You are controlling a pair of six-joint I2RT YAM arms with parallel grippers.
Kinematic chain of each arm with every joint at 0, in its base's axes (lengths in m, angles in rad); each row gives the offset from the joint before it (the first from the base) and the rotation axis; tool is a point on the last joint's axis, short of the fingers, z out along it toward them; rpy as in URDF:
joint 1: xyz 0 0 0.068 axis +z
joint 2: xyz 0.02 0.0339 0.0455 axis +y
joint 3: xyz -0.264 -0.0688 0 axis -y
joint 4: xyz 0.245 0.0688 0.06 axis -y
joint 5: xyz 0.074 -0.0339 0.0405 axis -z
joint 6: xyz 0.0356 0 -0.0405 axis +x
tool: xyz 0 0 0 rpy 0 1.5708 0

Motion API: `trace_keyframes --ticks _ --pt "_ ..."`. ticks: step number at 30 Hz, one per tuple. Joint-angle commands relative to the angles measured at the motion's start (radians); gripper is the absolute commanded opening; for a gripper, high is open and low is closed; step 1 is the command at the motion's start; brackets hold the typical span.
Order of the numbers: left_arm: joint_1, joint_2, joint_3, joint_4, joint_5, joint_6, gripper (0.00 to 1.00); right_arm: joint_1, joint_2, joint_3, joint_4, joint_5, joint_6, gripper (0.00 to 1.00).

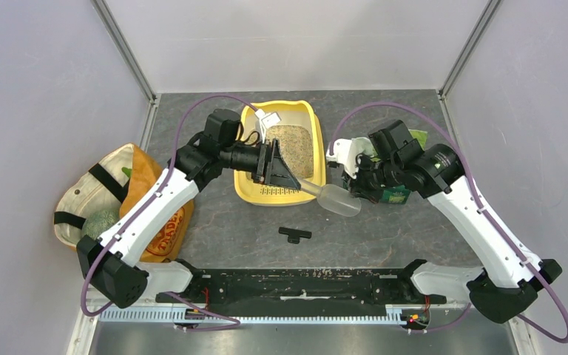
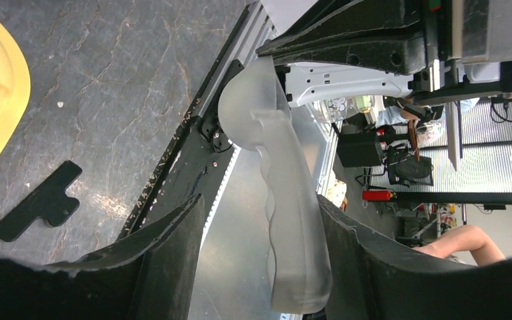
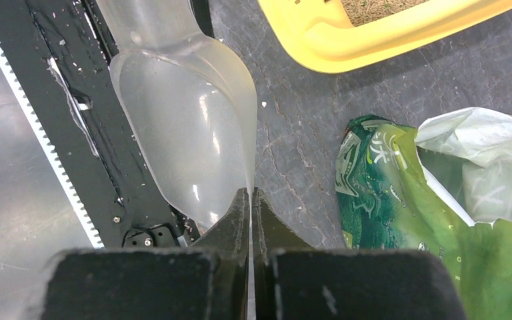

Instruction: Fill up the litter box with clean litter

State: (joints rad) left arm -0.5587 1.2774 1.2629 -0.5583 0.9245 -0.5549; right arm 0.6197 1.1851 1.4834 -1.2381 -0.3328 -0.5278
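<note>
The yellow litter box [image 1: 250,186] sits at mid-table, with beige clean litter [image 1: 301,148] in its right half. A clear plastic scoop [image 1: 337,200] hangs in the air just off the box's near right corner and looks empty. My left gripper [image 1: 285,175] is open around the scoop's handle [image 2: 287,200], which rests against one finger [image 2: 360,260]. My right gripper [image 3: 251,193] is shut on the thin edge of the scoop's bowl [image 3: 187,133]. The box's rim [image 3: 347,40] and a bit of litter [image 3: 373,7] show in the right wrist view.
A green printed plastic bag [image 1: 399,194] lies under my right wrist and also shows in the right wrist view [image 3: 400,200]. An orange-and-cream tote bag [image 1: 118,200] lies at the left. A small black T-shaped piece [image 1: 294,234] lies near the front rail [image 1: 296,285].
</note>
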Motion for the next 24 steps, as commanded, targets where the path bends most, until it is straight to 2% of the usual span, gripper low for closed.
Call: trace_keyframes --ticks 1,6,24 --pt "-0.004 0.003 0.007 0.09 0.055 -0.048 0.65 0.007 0.004 0.032 -0.007 -0.025 -0.029 0.0" --pt "-0.004 -0.023 -0.027 0.148 0.099 -0.09 0.73 0.013 0.006 0.021 -0.004 -0.024 -0.027 0.0" --pt "-0.029 -0.024 -0.117 0.267 0.061 -0.211 0.46 0.04 0.032 0.024 0.038 0.005 0.016 0.0"
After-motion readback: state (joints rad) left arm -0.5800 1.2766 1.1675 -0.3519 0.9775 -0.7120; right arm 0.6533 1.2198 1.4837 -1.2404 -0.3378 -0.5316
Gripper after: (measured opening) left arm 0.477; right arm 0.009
